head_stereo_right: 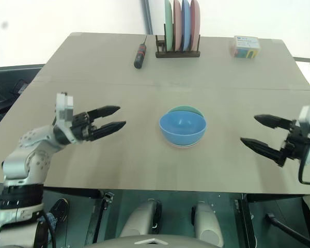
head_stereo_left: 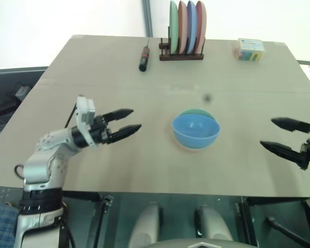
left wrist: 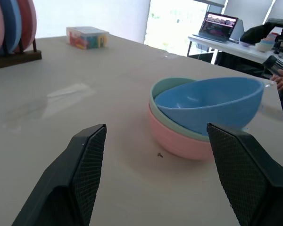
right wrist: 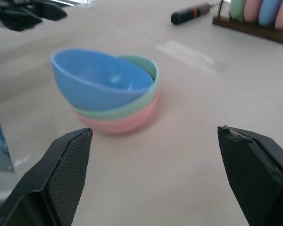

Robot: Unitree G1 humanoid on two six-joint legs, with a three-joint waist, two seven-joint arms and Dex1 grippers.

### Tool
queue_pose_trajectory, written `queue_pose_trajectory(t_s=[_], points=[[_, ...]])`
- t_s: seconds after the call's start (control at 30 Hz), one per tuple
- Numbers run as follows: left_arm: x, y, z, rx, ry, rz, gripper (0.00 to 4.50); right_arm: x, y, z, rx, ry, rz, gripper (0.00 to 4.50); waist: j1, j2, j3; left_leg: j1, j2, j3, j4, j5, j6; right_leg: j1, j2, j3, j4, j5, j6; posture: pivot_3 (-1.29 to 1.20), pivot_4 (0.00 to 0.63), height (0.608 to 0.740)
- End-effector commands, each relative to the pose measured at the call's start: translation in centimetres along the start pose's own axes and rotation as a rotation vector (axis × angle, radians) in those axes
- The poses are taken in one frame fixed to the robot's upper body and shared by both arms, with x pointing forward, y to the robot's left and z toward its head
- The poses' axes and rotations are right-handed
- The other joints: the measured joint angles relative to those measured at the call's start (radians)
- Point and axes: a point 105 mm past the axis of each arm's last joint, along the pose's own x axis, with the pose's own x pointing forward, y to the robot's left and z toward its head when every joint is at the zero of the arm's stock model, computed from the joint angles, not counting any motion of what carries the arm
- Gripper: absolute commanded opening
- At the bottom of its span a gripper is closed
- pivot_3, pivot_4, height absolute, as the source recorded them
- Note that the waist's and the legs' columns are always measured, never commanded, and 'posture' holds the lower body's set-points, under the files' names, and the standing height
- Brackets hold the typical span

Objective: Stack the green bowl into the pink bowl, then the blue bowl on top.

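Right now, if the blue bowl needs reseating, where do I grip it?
Pinch the blue bowl at its raised rim, the side toward the robot. It sits tilted in the green bowl, so that edge stands clear.

The two eye views look from high above, forward and down, over the whole table [head_stereo_left: 144, 170], and they share almost the same scene, up to the plate rack [head_stereo_left: 182, 56] at the far edge. The left wrist view looks low and close across the table surface, between its own fingers [left wrist: 87, 174], toward the stacked bowls [left wrist: 203, 117]. The right wrist view looks at the same stacked bowls from the opposite side, also low and near, with the left gripper [right wrist: 26, 14] behind them.
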Motion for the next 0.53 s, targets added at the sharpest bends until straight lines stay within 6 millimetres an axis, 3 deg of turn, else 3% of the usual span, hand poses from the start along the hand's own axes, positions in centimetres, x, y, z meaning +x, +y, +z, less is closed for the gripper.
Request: queue_pose_trajectory(t_s=[0.03,0.17,0.53], points=[[-1.1,-0.6,0.9,0.082,-0.015,0.014,3.62,-1.0,-0.2,0.2,-0.081,-0.037,0.028,4.46,-0.004,0.000,0.000,0.002,0.000,0.000,0.000,0.000,0.000,0.001,0.000,0.000,0.000,0.000,0.000,0.00,0.150,0.740],[-1.7,-1.5,0.5,0.087,-0.018,0.012,3.62,-1.3,0.0,-1.6,-0.089,0.002,0.090,4.46,-0.008,0.000,0.000,0.007,0.002,0.002,-0.001,0.000,0.000,0.005,0.001,0.001,0.000,0.000,-0.001,0.00,0.150,0.740],[-1.6,-2.2,0.5,0.123,-0.021,0.001,3.62,-0.4,0.1,-2.9,-0.102,0.012,0.133,4.46,-0.009,0.000,0.000,0.007,0.003,0.010,-0.001,0.000,0.000,0.004,0.000,0.005,-0.001,0.001,-0.001,0.00,0.150,0.740]])
